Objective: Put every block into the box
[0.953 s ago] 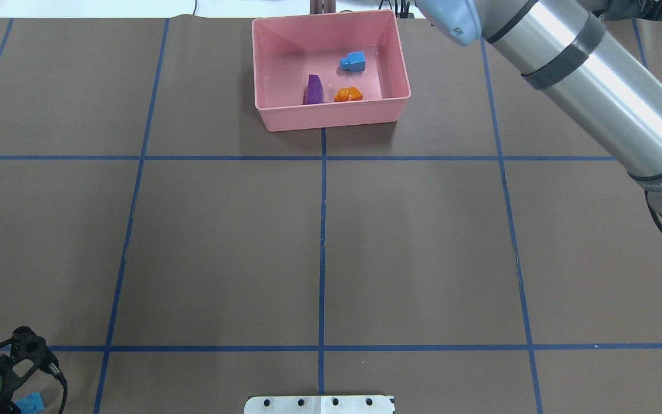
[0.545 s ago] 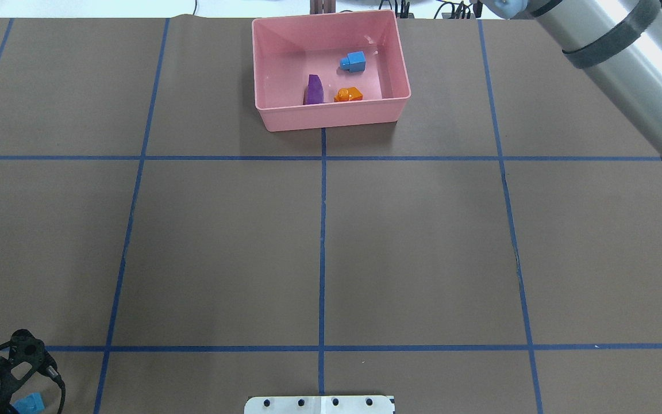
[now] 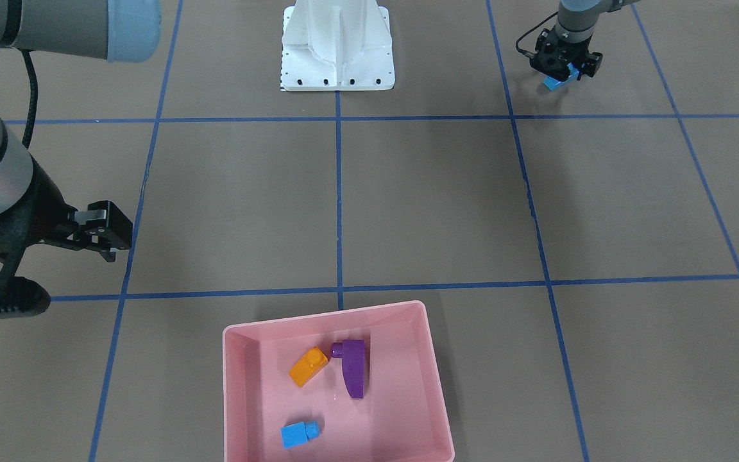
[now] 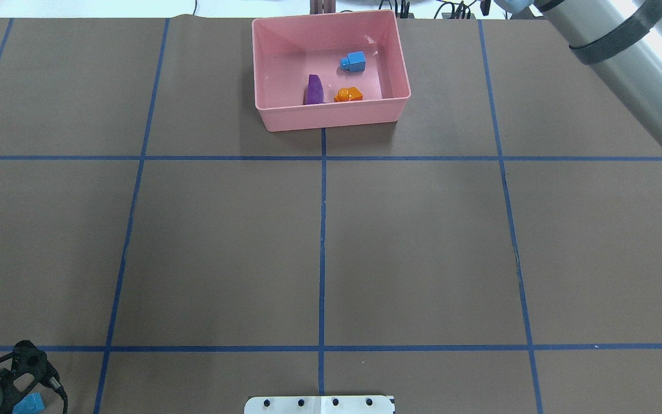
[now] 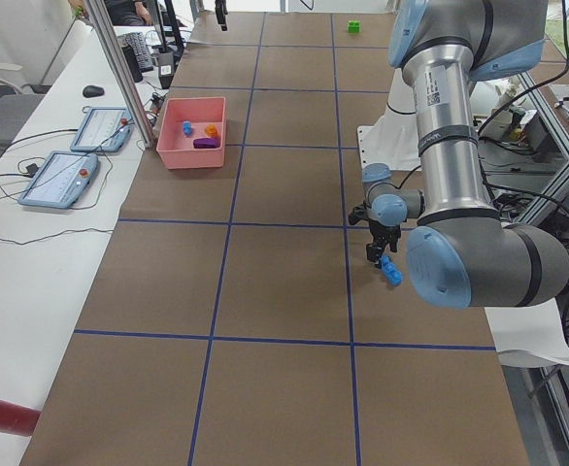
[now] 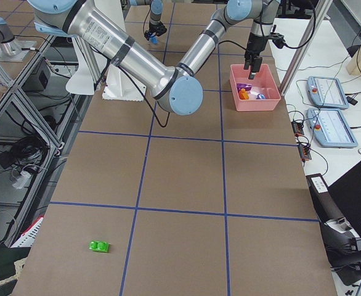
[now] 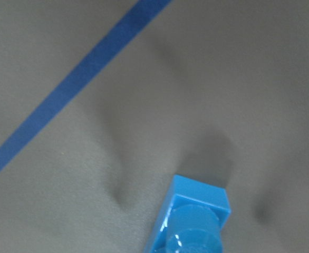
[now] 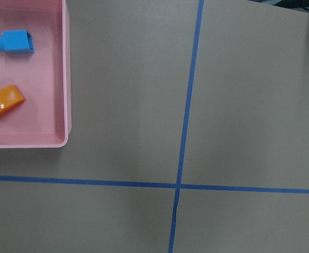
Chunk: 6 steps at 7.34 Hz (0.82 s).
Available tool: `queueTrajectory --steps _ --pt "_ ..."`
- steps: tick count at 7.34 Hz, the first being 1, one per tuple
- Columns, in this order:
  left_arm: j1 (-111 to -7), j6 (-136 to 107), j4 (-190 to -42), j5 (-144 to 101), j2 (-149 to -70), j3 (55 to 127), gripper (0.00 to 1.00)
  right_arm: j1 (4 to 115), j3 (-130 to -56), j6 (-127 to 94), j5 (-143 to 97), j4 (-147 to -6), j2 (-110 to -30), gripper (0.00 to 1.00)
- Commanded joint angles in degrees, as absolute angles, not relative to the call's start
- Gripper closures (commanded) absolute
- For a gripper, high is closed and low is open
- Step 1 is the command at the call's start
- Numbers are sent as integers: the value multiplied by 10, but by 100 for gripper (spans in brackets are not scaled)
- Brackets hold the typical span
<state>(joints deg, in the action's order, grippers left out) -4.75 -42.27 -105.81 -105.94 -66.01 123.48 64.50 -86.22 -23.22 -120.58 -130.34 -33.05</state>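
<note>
The long blue block [image 3: 554, 83] is under the open left claw [image 3: 565, 72], far from the box [image 3: 235, 398]; the right claw [image 3: 119, 234] I cannot judge. In the box: orange block [image 3: 308, 367], sloped purple block [image 3: 352, 369], small blue block [image 3: 299, 434]. Only side views show the green block [image 6: 98, 246], also far.

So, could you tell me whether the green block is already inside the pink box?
No, the green block lies on the brown table, far from the pink box.

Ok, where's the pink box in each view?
Front-facing: box, bottom centre.
Overhead: box, top centre.
Exterior left: box, upper left.
Exterior right: box, upper right.
Left wrist: not in it.
Right wrist: box, top-left corner.
Shared landmark: orange block inside it.
</note>
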Motion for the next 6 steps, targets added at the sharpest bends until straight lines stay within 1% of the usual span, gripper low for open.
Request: queueTrajectory --steps 1,2,3,4,5,6 --pt "-44 -428 -1061 -1058 -661 1238 100 645 -862 -231 -1206 -1303 -332 0" --pt "-47 -430 -1061 -1058 -660 1244 100 647 -863 -222 -1206 -1303 -332 0" --pt "-50 -448 -1061 -1059 -649 1268 100 653 -867 -217 -1206 -1305 -333 0" --pt "-51 -474 -1060 -1061 -622 1312 100 659 -877 -191 -1206 -1322 -341 0" --pt "-59 -477 -1057 -1087 -615 1342 100 680 -915 -135 -1206 -1345 -378 0" --pt "-111 -476 -1056 -1130 -624 1352 100 700 -983 -77 -1207 -1352 -458 0"
